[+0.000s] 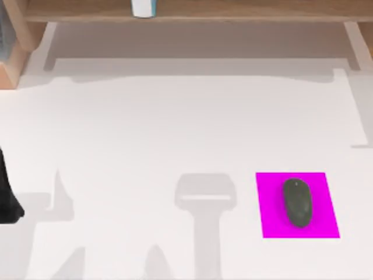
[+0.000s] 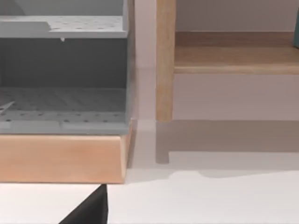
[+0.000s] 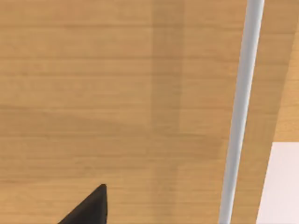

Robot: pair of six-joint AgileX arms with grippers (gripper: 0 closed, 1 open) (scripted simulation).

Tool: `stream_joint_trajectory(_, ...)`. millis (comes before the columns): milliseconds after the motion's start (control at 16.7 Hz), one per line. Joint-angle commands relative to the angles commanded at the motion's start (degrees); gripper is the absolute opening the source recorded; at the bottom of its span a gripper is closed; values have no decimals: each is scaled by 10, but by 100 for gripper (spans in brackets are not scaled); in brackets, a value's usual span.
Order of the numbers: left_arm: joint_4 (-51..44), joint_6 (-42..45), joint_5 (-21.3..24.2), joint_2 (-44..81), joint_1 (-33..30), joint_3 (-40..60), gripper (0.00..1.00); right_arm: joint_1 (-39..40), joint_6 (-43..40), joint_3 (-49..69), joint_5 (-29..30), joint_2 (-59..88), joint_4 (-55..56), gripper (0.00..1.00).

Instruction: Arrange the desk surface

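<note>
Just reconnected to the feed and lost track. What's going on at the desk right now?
Nothing is being held at the moment. A dark mouse lies on the magenta pad at the right of the white desk surface, and a tan wooden shelf runs along the far edge with a small white and blue object on it. The left arm sits at the left edge of the desk, its wrist camera facing a grey perforated rack. The right wrist camera looks at wood grain.
</note>
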Motion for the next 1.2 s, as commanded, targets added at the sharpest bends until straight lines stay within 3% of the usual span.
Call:
stream_joint_trajectory(720, 0, 0, 0, 0, 0, 0, 100, 28, 0, 50, 28, 15, -36, 100)
stream_joint_trajectory(1200, 0, 0, 0, 0, 0, 0, 100, 28, 0, 50, 28, 15, -36, 40)
